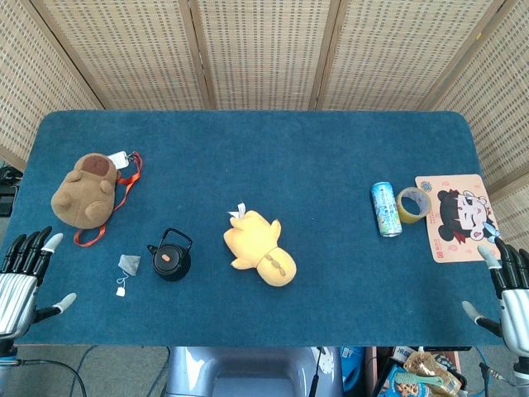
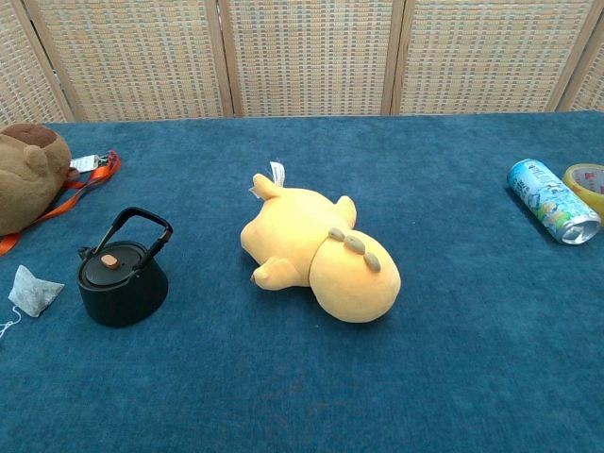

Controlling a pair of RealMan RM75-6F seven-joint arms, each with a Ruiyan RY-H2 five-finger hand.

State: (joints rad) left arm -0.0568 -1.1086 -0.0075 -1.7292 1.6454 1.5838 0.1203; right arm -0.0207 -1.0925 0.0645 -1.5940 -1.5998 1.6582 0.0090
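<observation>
At the near left corner of the table (image 1: 248,132) the left hand (image 1: 23,277) hovers with its fingers (image 1: 29,246) apart and nothing in them. Nearest to it, just ahead of those fingers, lies a brown capybara plush (image 1: 83,190) with an orange strap (image 1: 124,186) and a paper tag. To the inner side of the fingers sits a teabag (image 1: 128,265) on its string, and beside that a small black kettle (image 1: 171,256) with its handle upright.

Judged from this layout, a reach for the plush could snag the loose strap and drag it crooked. A sweep inward could knock the teabag or tip the light kettle, since the two lie close together.

At mid-table a yellow dinosaur plush (image 1: 258,246) lies on its side, well apart from both hands.

Further right, a blue-green drinks can (image 1: 385,209) lies on its side touching a roll of yellow tape (image 1: 411,203), with a cartoon mouse pad (image 1: 456,217) just beyond. The right hand (image 1: 508,289) hovers at the near right corner, its fingers (image 1: 489,255) spread and empty, near the pad's near edge. The can could roll if brushed.
</observation>
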